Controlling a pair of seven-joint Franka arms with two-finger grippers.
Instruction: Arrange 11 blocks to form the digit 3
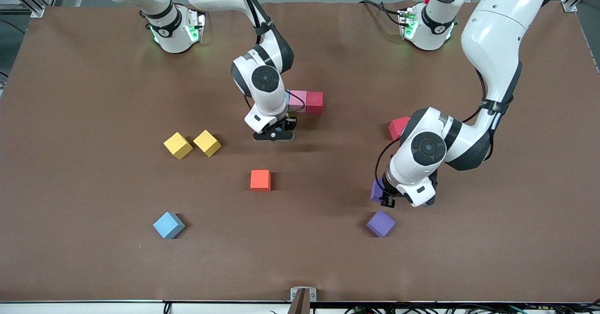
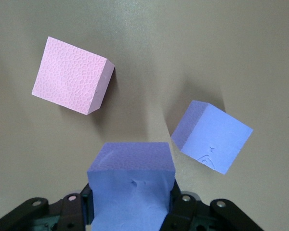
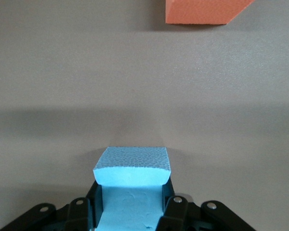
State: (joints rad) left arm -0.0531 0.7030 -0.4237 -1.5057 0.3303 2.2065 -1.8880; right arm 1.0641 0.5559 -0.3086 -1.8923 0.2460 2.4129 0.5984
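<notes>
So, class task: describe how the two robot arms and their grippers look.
Both arms are glossy white with black joint bands and round black caps. Left arm and right arm carry thin black cables; green lights glow at the bases. Left gripper and right gripper are black.

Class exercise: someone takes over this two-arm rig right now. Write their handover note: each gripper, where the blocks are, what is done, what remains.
Left gripper: shut on a purple block, toward the left arm's end of the table.
Right gripper: shut on a light blue block, beside the row.
Done: a light blue block, a pink block and a red block touch, in a row at mid-table.
Loose: orange block, third light blue block, second purple block, second red block, second pink block.
Two yellow blocks sit aside.
Left: nearly all of the digit 3.
</notes>
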